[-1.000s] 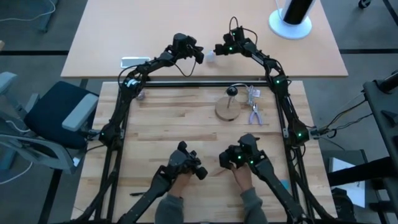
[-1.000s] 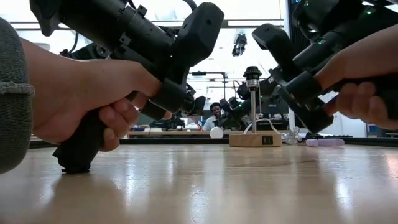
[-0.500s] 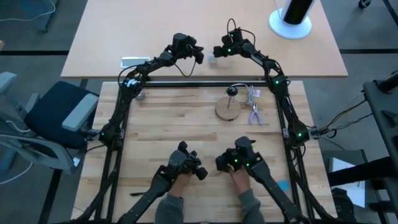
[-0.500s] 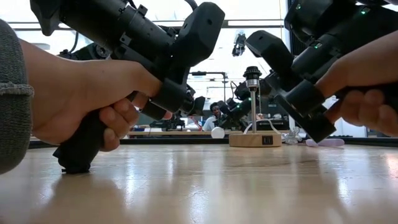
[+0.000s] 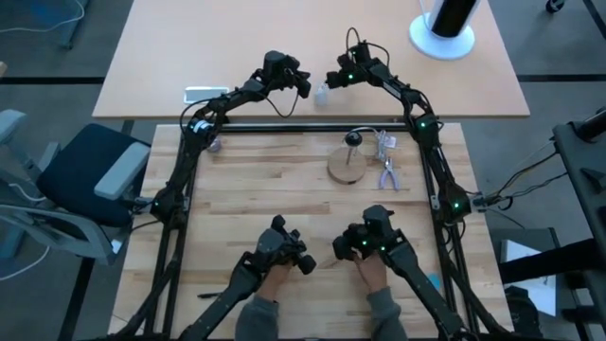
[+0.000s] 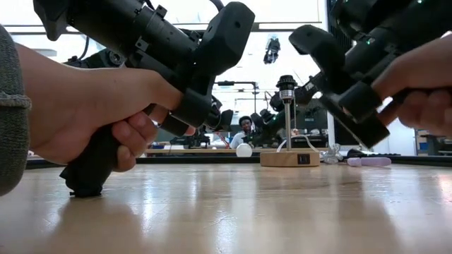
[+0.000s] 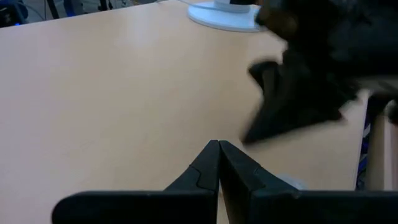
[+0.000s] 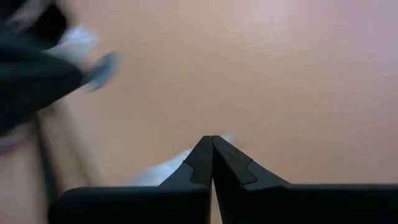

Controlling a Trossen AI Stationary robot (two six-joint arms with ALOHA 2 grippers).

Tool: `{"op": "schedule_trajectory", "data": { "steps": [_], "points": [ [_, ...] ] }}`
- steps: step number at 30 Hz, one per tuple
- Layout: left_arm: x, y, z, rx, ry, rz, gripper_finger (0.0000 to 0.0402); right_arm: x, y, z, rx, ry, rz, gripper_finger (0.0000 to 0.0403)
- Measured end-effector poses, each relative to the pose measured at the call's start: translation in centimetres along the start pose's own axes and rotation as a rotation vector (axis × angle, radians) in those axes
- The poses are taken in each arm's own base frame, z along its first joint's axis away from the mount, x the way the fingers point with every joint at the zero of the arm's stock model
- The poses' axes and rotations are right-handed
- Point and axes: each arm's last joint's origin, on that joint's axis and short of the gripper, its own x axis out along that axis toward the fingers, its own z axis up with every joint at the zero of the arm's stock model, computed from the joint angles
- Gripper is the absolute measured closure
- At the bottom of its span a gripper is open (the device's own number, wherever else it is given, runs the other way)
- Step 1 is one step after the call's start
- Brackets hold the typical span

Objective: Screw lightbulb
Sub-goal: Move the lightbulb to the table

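Note:
The lightbulb (image 5: 320, 93), small and white, lies on the far tan table (image 5: 189, 47) between my two grippers; the low view shows the lightbulb (image 6: 244, 149) resting on that table. My left gripper (image 5: 307, 87) is shut just to its left, and its own wrist view also shows my left gripper (image 7: 218, 146) shut with nothing between the fingers. My right gripper (image 5: 329, 80) is shut just to its right. In the right wrist view the lightbulb (image 8: 163, 171) shows partly behind my right gripper (image 8: 211, 140). My right gripper's shut fingers stand beside the lightbulb, slanting down from the table's right. The fingers hide the spot, so I cannot tell whether they touch it.
A round wooden disc with a black post (image 5: 347, 163) stands on the near wooden table, purple pliers (image 5: 387, 173) beside it. A white-based black cylinder (image 5: 443, 33) stands far right and a flat white object (image 5: 205, 93) far left. A person's hands (image 6: 99, 113) hold two dark handles at the near edge.
My right gripper has tipped a little at the wrist beside the lightbulb. The person's hand on the right handle moved toward the table's left edge and came back.

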Motion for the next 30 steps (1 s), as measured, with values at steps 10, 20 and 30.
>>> {"op": "schedule_trajectory", "data": {
  "steps": [10,20,30],
  "points": [
    [0.0,0.0,0.0,0.000,-0.004,0.001,0.0401,0.9,0.8,-1.3,-0.230,0.084,0.172,0.0402],
    [0.0,0.0,0.0,0.001,-0.003,0.000,0.0401,-0.5,0.6,0.5,-0.274,-0.004,-0.011,0.0403],
    [-1.8,-0.8,-1.6,0.001,0.347,-0.166,0.0401,-6.8,3.0,3.8,-0.301,-0.018,-0.112,0.0403]
  ]
}}
